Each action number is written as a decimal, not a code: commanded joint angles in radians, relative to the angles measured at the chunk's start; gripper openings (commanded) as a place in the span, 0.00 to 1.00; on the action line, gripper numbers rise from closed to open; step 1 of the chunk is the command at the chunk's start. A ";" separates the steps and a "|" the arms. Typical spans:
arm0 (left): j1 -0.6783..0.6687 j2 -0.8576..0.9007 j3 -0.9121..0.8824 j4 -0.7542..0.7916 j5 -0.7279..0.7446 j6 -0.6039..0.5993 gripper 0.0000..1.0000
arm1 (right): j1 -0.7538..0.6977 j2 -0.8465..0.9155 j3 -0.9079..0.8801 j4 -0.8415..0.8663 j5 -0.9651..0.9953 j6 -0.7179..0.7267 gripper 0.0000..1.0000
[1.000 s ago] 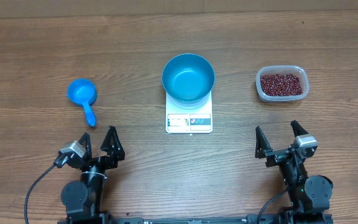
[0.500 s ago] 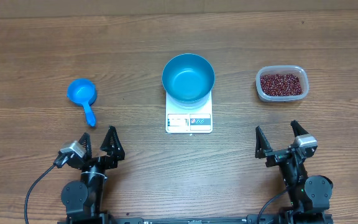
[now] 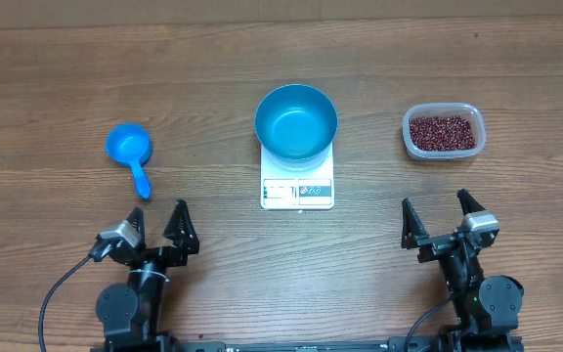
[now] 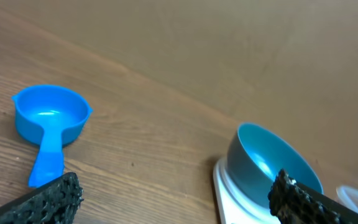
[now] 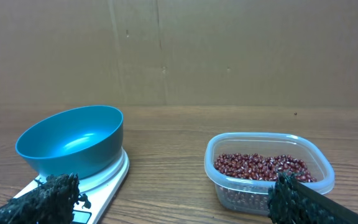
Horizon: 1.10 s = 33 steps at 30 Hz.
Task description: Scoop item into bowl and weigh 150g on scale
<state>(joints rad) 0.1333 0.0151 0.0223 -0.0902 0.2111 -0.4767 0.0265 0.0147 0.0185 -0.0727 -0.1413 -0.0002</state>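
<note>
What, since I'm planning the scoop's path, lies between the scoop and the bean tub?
Overhead, the bowl on the scale sits between scoop and tub; the rest is bare table.

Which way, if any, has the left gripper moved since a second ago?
Yes: the left gripper has edged slightly right in the overhead view, toward the scale.

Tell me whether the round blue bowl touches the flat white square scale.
Touching. The right wrist view shows the bowl sitting directly on the scale, with no gap beneath it.

blue bowl (image 3: 296,121), white scale (image 3: 297,190), red-brown beans (image 3: 444,132)
</note>
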 commanded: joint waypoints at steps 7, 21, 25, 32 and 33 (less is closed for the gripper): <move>0.004 0.117 0.367 -0.290 -0.007 0.276 1.00 | -0.003 -0.012 -0.010 0.004 0.006 -0.001 1.00; 0.004 0.746 1.125 -0.737 -0.327 0.275 1.00 | -0.003 -0.012 -0.010 0.004 0.006 -0.002 1.00; 0.004 0.880 1.258 -0.812 -0.326 0.275 1.00 | -0.003 -0.012 -0.010 0.004 0.006 -0.001 1.00; 0.004 1.078 1.291 -0.830 -0.212 0.275 1.00 | -0.003 -0.012 -0.010 0.004 0.006 -0.001 1.00; 0.004 1.104 1.291 -0.830 -0.210 0.274 1.00 | -0.003 -0.012 -0.010 0.004 0.006 -0.002 1.00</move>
<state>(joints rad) 0.1329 1.0496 1.2968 -0.9165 -0.0578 -0.2249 0.0269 0.0143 0.0185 -0.0727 -0.1413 -0.0006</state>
